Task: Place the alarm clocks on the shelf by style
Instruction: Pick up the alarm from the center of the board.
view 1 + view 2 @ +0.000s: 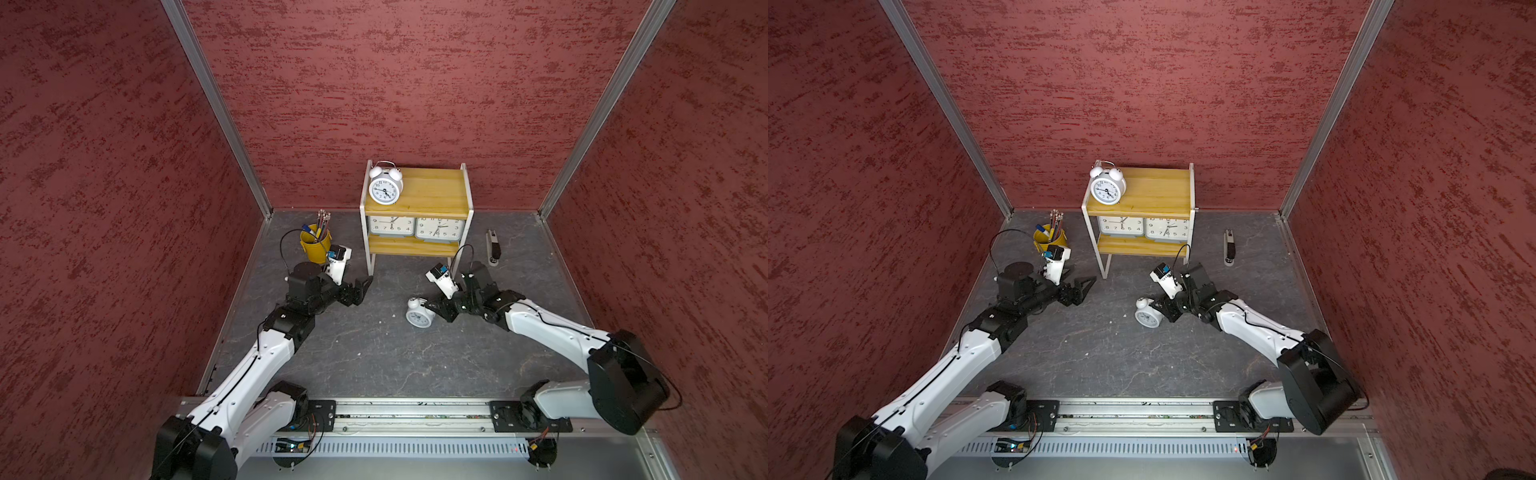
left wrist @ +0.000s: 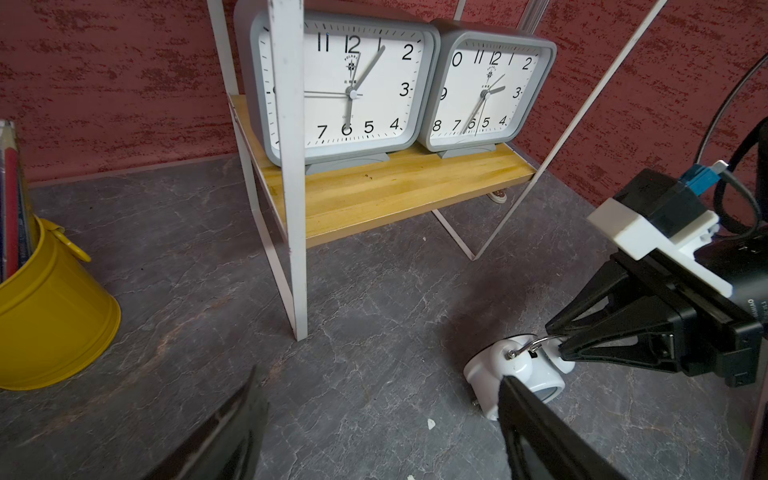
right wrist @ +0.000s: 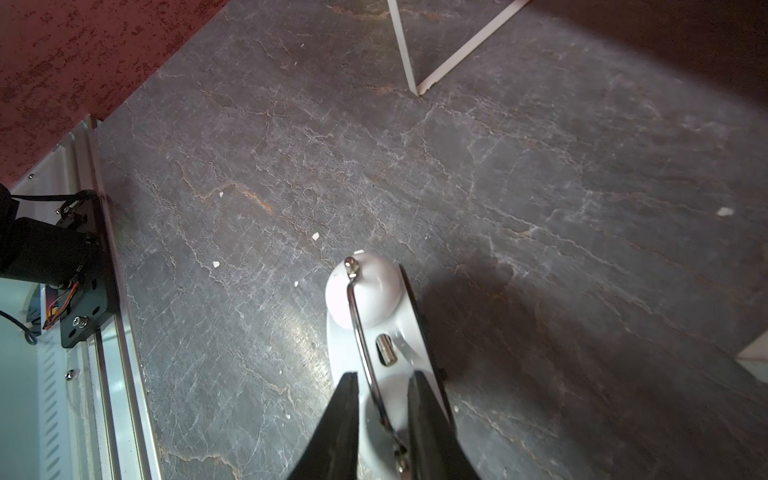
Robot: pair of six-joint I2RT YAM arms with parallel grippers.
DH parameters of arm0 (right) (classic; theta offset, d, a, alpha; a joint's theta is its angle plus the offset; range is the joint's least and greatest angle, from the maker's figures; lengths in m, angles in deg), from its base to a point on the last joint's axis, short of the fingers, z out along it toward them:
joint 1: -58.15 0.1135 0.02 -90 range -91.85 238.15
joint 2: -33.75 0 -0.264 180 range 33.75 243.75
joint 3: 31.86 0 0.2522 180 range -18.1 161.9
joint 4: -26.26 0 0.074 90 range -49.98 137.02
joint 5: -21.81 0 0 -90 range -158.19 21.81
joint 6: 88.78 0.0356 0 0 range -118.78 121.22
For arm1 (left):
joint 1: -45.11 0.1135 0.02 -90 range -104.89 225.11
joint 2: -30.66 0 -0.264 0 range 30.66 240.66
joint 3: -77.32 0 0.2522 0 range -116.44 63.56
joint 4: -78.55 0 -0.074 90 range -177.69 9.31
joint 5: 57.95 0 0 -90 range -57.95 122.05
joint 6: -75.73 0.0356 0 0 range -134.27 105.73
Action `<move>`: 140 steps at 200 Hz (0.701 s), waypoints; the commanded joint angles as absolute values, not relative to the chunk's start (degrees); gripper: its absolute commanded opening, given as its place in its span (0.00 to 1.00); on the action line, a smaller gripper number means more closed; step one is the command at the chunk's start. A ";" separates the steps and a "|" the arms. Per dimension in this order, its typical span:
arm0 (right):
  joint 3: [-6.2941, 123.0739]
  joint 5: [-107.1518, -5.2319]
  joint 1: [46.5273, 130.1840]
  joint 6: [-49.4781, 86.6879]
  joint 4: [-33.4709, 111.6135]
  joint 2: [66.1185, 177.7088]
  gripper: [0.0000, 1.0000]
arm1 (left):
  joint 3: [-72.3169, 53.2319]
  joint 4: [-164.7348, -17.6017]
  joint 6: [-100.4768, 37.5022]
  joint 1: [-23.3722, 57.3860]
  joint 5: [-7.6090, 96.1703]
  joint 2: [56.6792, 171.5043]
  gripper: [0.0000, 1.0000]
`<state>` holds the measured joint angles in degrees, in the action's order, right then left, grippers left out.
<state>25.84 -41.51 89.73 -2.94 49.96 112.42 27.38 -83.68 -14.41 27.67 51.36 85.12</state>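
Handle (image 3: pixel 360 332) of clock (image 3: pixel 365 291) (standing) inside right hand (image 3: pixel 383 374).

Left hand (image 1: pixel 365 289) wide open; right hand (image 1: pixel 430 308) low, jaws narrowly apart.

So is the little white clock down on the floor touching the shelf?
Apart. The left wrist view shows bare grey floor between the white clock and the legs of the shelf.
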 commanded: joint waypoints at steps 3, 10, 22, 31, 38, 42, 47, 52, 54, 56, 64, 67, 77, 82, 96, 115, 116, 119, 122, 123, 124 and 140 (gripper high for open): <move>27.25 -43.18 90.31 -3.96 51.34 112.85 0.17 | 26.74 -83.50 -13.57 27.14 52.97 85.85 0.88; 27.33 -43.10 90.31 -4.15 51.58 112.65 0.14 | 26.65 -83.74 -13.51 26.91 53.43 86.09 0.89; 27.38 -42.53 90.32 -4.74 51.49 112.10 0.08 | 26.48 -84.76 -13.85 26.19 54.47 86.68 0.88; 27.66 -41.92 90.32 -5.35 51.53 111.53 0.04 | 26.34 -86.01 -13.84 25.47 55.67 87.58 0.87; 28.04 -41.57 90.29 -5.54 51.59 111.21 0.02 | 26.13 -87.10 -13.45 24.67 56.71 88.39 0.86; 28.37 -41.29 90.32 -5.80 51.69 110.91 0.01 | 25.92 -87.62 -12.90 24.21 57.31 88.99 0.85; 28.68 -40.82 90.24 -6.10 51.86 110.69 0.00 | 25.59 -88.13 -12.24 23.54 58.13 89.85 0.85; 29.21 -40.39 90.29 -6.50 52.05 110.45 0.00 | 25.15 -88.46 -11.00 22.92 59.22 90.73 0.85; 29.37 -40.21 90.31 -6.62 52.17 110.38 0.00 | 24.91 -88.47 -10.55 22.64 59.81 91.05 0.85; 29.49 -40.01 90.32 -6.78 52.27 110.28 0.00 | 24.68 -88.59 -10.11 22.37 60.35 91.49 0.85; 30.34 -38.98 90.32 -7.46 52.68 110.00 0.00 | 23.66 -88.46 -7.74 21.32 63.29 93.11 0.84; 30.79 -38.58 90.30 -7.64 52.94 109.85 0.00 | 23.21 -88.31 -6.47 21.01 64.45 93.76 0.84; 31.94 -36.59 90.28 -8.48 53.91 109.67 0.00 | 21.62 -87.61 -3.21 19.73 67.57 95.98 0.82; 32.70 -35.56 90.28 -8.88 54.35 109.56 0.00 | 20.89 -87.28 -1.65 19.32 68.93 96.96 0.81; 34.23 -32.54 90.32 -9.78 55.52 109.60 0.00 | 18.66 -86.32 2.06 18.56 73.33 99.89 0.75; 36.69 -28.25 90.31 -11.34 57.51 109.89 0.00 | 15.80 -84.81 5.85 18.16 77.34 103.10 0.66; 36.81 -28.01 90.32 -11.39 57.69 109.96 0.00 | 15.60 -84.71 6.12 18.14 77.59 103.27 0.65; 37.14 -27.31 90.27 -11.68 58.06 110.09 0.00 | 15.19 -84.33 6.91 18.17 78.26 103.60 0.64; 37.66 -26.63 90.29 -11.90 58.32 110.19 0.00 | 14.74 -83.89 7.58 18.06 78.81 104.00 0.63; 37.77 -26.36 90.31 -11.93 58.49 110.25 0.00 | 14.63 -83.72 7.91 18.05 78.94 104.15 0.63; 37.83 -26.09 90.31 -12.08 58.66 110.23 0.00 | 14.49 -83.64 8.11 18.04 79.05 104.28 0.63; 39.64 -23.11 90.30 -12.89 60.31 110.73 0.00 | 12.68 -81.18 12.55 17.95 81.56 105.64 0.63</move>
<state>36.09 -31.44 89.94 -10.09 58.28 111.66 15.88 -84.75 3.38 18.30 74.07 104.11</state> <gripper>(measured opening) 0.051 0.633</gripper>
